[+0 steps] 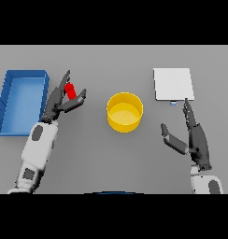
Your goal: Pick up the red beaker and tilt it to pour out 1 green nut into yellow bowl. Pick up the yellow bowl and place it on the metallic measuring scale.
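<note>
Beside the blue tray (pixel 22 100), left hand (pixel 60 100) fingers loosely flank the red beaker (pixel 70 90); right hand (pixel 193 135) spread.

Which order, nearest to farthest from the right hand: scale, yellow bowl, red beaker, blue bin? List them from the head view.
From the right hand:
1. Scale, just beyond its fingertips.
2. Yellow bowl, at the table's middle.
3. Red beaker, at the left hand.
4. Blue bin, far left.

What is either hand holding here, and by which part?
The left hand has the red beaker between its fingers and thumb, around its side; whether the grip is closed cannot be told. The right hand is open, holding nothing.
</note>
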Tool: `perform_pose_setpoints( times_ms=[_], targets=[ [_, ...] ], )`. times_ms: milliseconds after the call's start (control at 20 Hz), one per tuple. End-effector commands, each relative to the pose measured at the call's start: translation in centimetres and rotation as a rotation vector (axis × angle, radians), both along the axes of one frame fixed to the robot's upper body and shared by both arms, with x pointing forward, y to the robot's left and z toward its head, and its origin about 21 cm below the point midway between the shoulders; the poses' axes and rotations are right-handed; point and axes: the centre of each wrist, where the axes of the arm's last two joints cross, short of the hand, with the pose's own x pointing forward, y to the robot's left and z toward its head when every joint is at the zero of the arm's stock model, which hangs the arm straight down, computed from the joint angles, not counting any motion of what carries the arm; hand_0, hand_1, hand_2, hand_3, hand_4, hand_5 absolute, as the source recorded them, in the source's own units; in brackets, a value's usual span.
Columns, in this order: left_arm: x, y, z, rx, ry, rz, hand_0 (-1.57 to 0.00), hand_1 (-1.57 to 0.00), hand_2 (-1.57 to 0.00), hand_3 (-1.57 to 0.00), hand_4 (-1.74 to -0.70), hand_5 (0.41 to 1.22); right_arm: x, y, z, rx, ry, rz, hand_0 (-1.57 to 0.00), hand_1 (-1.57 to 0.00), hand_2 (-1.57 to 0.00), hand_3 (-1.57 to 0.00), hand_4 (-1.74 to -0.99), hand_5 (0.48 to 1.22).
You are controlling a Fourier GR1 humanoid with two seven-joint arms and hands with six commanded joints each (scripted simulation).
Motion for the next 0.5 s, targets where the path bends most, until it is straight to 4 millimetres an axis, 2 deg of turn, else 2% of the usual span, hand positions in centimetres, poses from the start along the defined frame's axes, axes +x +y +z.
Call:
perform_pose_setpoints(
  times_ms=[0,150,200,250,300,350,450],
  targets=[
    [0.3,-0.1,0.0,-0.009,-0.006,0.000,0.00,0.00,0.00,0.00,-1.32,0.692,-0.2,0.1,-0.6,-0.006,0.016,-0.004,0.00,0.00,0.00,0.00,-1.264,0.640],
    [0.6,-0.6,-0.2,-0.038,-0.019,0.005,0.00,0.00,0.00,0.00,-1.35,0.704,0.0,0.3,0.0,-0.010,0.003,-0.002,0.00,0.00,0.00,0.00,-1.261,0.641],
    [0.7,-0.7,-0.2,-0.058,-0.028,0.013,0.00,-0.03,-0.07,-0.03,-1.38,0.724,0.2,0.1,-0.1,-0.013,0.008,-0.002,0.00,0.00,0.00,0.00,-1.259,0.642],
    [0.8,-0.7,-0.4,-0.078,-0.026,0.032,-0.12,-0.15,-0.18,-0.12,-1.41,0.750,-0.2,0.2,0.0,-0.009,-0.004,0.000,0.00,0.00,0.00,0.00,-1.260,0.642],
    [0.8,-0.9,-0.5,-0.097,-0.013,0.045,-0.29,-0.33,-0.36,-0.29,-1.45,0.783,-0.1,0.5,-0.1,-0.016,0.001,-0.002,0.00,0.00,0.00,0.00,-1.258,0.644],
    [1.2,-1.2,-0.3,-0.090,0.003,0.057,-0.44,-0.48,-0.52,-0.55,-1.45,0.871,0.2,0.3,-0.2,-0.020,0.015,-0.004,0.00,0.00,0.00,0.00,-1.257,0.645],
    [1.6,-1.3,-0.1,-0.058,0.002,0.065,-0.84,-0.87,-0.90,-0.84,-1.54,0.997,-0.3,0.4,-0.3,-0.018,0.003,-0.007,0.00,0.00,0.00,0.00,-1.256,0.646]
  ],
)
